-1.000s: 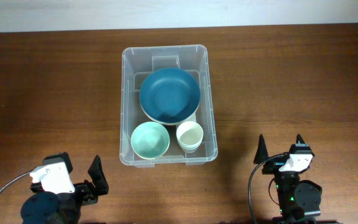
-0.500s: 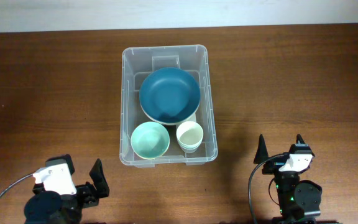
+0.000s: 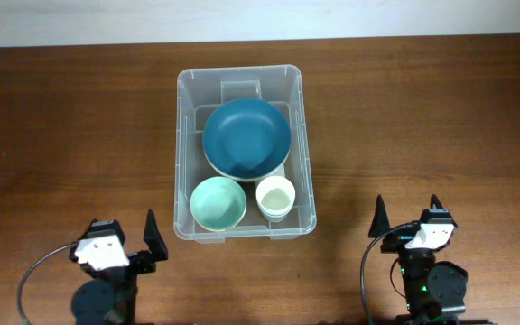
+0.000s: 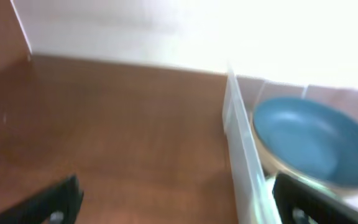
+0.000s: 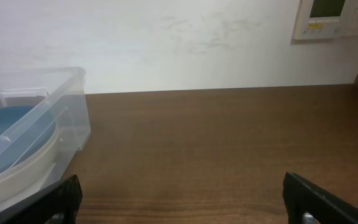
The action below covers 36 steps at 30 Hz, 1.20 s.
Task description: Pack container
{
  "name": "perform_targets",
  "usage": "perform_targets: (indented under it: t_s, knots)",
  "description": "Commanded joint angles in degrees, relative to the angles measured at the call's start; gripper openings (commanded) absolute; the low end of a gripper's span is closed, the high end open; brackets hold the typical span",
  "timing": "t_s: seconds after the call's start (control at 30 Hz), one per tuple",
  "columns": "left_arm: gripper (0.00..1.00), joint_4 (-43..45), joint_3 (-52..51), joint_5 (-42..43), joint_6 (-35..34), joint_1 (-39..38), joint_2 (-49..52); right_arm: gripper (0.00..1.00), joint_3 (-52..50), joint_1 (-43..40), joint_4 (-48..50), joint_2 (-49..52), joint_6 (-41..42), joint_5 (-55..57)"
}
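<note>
The container (image 3: 240,74) sits mid-worktop (image 3: 61,135), a little above the centre of the overhead frame. Inside it, the big bowl (image 3: 246,137) fills the upper part. Below that, the small bowl (image 3: 218,203) lies at lower left and the cup (image 3: 275,196) at lower right, just beside each other. The left tool (image 3: 125,236) is at the frame's lower left and the right tool (image 3: 407,221) at its lower right, both apart from the container.

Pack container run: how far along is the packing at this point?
Done: the dark blue bowl, mint bowl and white cup sit inside the container. In hand: nothing; the left gripper and right gripper are open and empty, near the front edge of the table, apart from the container. Left: the overhead view shows nothing else to pack, so it looks essentially finished.
</note>
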Motion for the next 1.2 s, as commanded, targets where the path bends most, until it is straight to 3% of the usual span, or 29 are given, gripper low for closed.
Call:
perform_targets:
  t_s: [0.0, 0.2, 0.4, 1.17]
  knots:
    - [1.00, 7.7, -6.4, 0.3, 5.8, 0.1, -1.8, 0.99, -0.3, -0.4, -0.4, -0.6, -0.5, -0.1]
    - [1.00, 18.4, -13.3, 3.7, 15.5, 0.1, -2.9, 0.99, -0.3, -0.4, -0.4, -0.6, -0.5, -0.1]
    - [1.00, 20.7, -16.1, 3.6, 19.4, 0.1, -2.9, 0.99, -0.3, -0.4, -0.4, -0.6, -0.5, -0.1]
    - [1.00, 20.7, -16.0, 5.6, 19.3, 0.1, -2.9, 0.99, -0.3, -0.4, -0.4, -0.6, -0.5, -0.1]
